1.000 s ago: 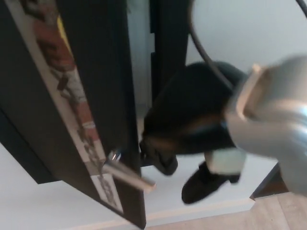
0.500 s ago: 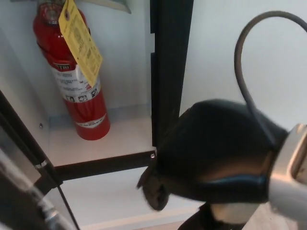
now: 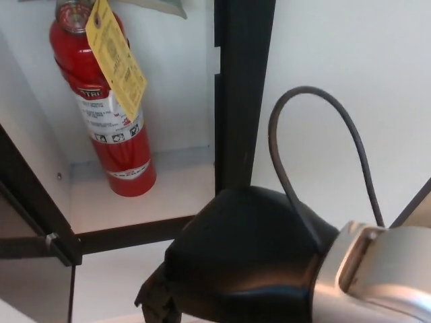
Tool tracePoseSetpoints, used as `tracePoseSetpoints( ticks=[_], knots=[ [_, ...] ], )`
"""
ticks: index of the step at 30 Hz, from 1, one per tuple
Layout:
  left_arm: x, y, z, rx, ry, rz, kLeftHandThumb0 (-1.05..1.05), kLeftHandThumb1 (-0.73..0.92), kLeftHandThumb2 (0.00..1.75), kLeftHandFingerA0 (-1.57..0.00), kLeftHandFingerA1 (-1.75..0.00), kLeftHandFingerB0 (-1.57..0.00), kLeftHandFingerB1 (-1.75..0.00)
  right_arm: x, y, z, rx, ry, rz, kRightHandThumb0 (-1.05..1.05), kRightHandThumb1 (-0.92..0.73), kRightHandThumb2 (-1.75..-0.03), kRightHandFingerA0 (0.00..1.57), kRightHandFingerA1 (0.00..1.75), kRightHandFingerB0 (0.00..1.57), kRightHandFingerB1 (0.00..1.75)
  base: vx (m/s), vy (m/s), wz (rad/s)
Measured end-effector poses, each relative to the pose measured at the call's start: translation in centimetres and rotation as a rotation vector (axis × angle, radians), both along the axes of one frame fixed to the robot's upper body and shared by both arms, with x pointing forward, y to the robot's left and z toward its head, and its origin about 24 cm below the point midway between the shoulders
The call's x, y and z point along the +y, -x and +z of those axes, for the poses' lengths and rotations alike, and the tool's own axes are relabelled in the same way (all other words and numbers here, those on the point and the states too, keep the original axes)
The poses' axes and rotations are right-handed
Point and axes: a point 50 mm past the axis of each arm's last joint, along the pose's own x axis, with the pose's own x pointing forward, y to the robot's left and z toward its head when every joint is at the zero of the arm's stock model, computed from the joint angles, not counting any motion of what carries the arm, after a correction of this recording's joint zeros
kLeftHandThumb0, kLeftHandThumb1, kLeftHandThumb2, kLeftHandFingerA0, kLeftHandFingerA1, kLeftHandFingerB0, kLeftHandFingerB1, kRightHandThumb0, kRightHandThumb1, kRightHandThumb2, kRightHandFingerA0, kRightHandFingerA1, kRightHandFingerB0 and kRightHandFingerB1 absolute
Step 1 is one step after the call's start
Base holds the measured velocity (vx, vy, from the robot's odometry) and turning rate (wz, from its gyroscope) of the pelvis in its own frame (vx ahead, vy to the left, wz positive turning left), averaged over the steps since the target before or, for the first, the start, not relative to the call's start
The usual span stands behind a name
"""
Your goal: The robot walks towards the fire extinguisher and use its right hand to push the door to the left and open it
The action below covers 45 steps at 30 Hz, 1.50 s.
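A red fire extinguisher [image 3: 101, 114] with a yellow tag [image 3: 116, 57] stands upright inside a white wall cabinet [image 3: 175, 182] at the upper left. The cabinet's dark door [image 3: 27, 269] is swung open to the far left, only its edge and hinge showing. My right hand [image 3: 236, 262], black with a silver forearm [image 3: 377, 282], fills the lower right, in front of the cabinet's black frame post [image 3: 236, 94]. Its fingers are mostly cut off by the bottom edge. The left hand does not show.
A grey cable [image 3: 316, 134] loops from my right wrist up against the white wall [image 3: 350, 60]. The black bottom rail [image 3: 135, 232] of the cabinet frame runs under the extinguisher's shelf.
The door has swung away to the left, uncovering the extinguisher. My right hand has dropped lower and nearer the camera.
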Motion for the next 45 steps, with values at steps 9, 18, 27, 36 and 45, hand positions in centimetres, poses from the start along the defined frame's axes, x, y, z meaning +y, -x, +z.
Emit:
tracePoseSetpoints(
  ticks=[9,18,27,36,45],
  knots=[
    [-0.9,-0.3,-0.1,0.0,0.013,-0.053,-0.57,0.54,0.56,-0.45,-0.55,-0.31,-0.36,-4.8,-2.0,-0.6,-0.011,0.004,-0.265,-0.71,-0.57,-0.96,0.65,0.74,0.36,0.53,0.0,0.0,0.0],
    [-1.6,-0.5,-0.2,-0.002,0.024,-0.074,-0.56,0.52,0.56,-0.47,-0.52,-0.3,-0.35,-12.4,-3.0,-4.4,0.174,0.054,-0.656,-0.7,-0.71,-0.61,0.58,0.58,0.41,0.35,0.0,0.0,0.0],
    [-1.6,-0.6,-0.2,-0.009,0.024,-0.077,-0.58,0.53,0.56,-0.44,-0.51,-0.32,-0.36,-20.0,-1.2,-10.9,0.45,0.185,-1.032,-0.7,-0.55,-0.95,0.53,0.67,0.33,0.49,0.0,0.0,0.0],
    [-1.6,-0.7,-0.1,-0.011,0.024,-0.078,-0.52,0.52,0.56,-0.46,-0.47,-0.31,-0.34,-26.0,2.6,-17.4,0.703,0.327,-1.275,-0.67,-0.7,-0.61,0.43,0.52,0.41,0.34,0.0,0.0,0.0],
    [-1.6,-1.0,-0.1,-0.016,0.018,-0.086,-0.54,0.54,0.56,-0.4,-0.54,-0.3,-0.37,-29.9,7.0,-22.1,0.862,0.43,-1.431,-0.68,-0.73,-0.62,0.45,0.47,0.42,0.33,0.0,0.0,0.0]
  ],
)
